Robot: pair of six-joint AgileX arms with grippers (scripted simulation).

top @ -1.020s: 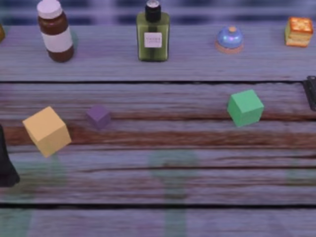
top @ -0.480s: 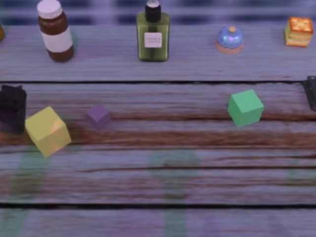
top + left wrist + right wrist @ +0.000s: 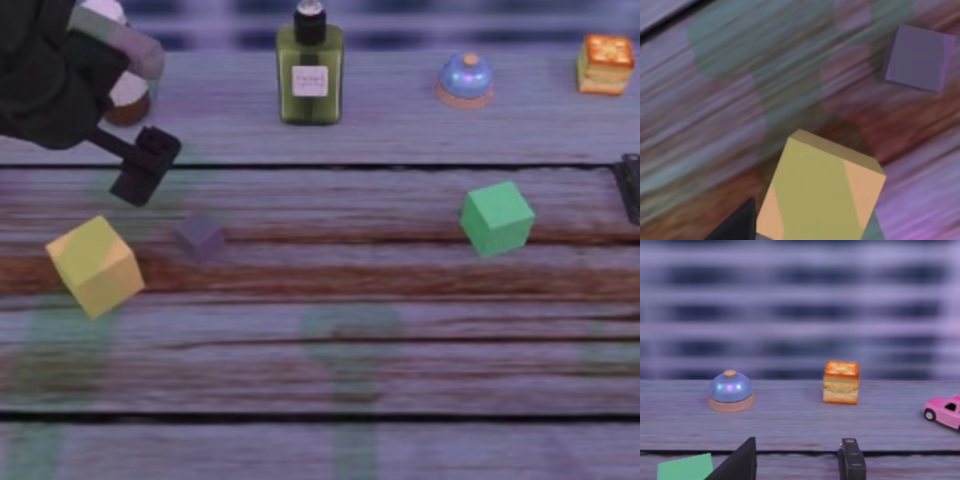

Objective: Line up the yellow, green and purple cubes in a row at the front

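Nothing is lined up yet — the pale yellow matte cube [image 3: 94, 265], small dull purple cube [image 3: 200, 237] and bright green cube [image 3: 496, 217] sit scattered, the left claw [image 3: 143, 166] at the yellow one's 12 o'clock — its opening I cannot tell.

yellow cube [image 3: 95, 265], green cube [image 3: 496, 217], purple cube [image 3: 201, 238]

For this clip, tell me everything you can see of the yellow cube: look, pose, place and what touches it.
The yellow cube is a plain matte block, pale yellow-orange, the largest of the three cubes. It rests on the wooden table near the top view's left edge, turned at an angle to the planks. A greenish shadow falls partly over it. The purple cube lies to its right, apart from it. Nothing grips it: the left gripper is above and behind it, and the left wrist view looks down on its top face.
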